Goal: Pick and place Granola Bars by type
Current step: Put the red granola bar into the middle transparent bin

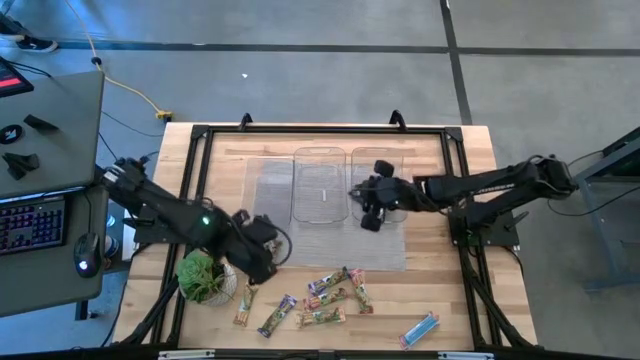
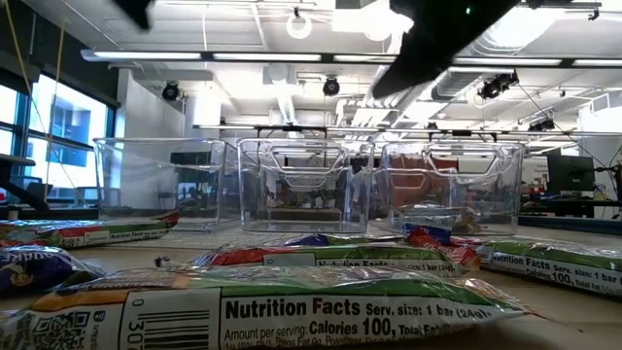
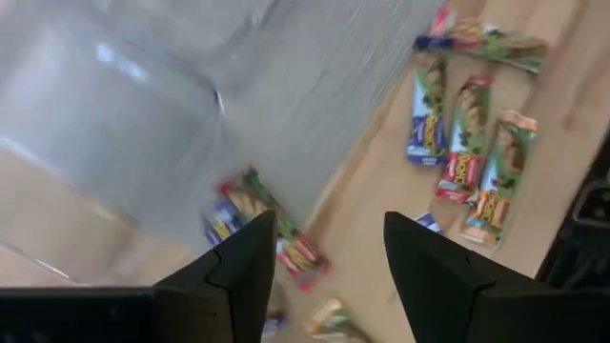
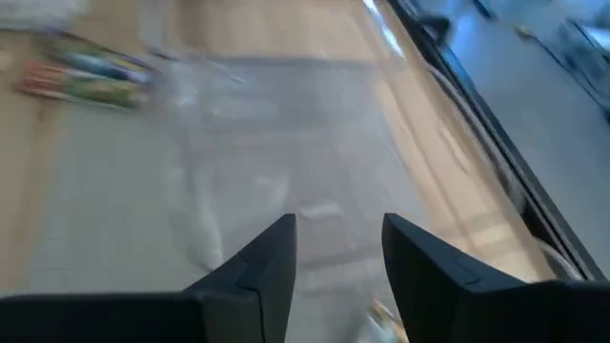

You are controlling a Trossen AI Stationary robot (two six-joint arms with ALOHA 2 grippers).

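- The left gripper [image 1: 258, 262] hung at about eight o'clock on the table, next to the potted plant [image 1: 203, 277], fingers [image 3: 243, 276] spread and empty.
- The right gripper [image 1: 370, 205] hovered over the clear trays [image 1: 320, 185] near center, fingers apart, holding nothing.
- Most Granola Bars [image 1: 330, 297] lay loose at six o'clock on the wooden table [image 1: 440, 290]; one blue bar [image 1: 419, 328] sat toward five o'clock.
- A blurred bar possibly lay in the rightmost tray.

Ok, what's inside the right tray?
From above, the right gripper hangs open over the right tray, covering part of its floor; the part that shows looks bare. The low view shows a small flat shape inside, maybe a bar; its type can't be told.
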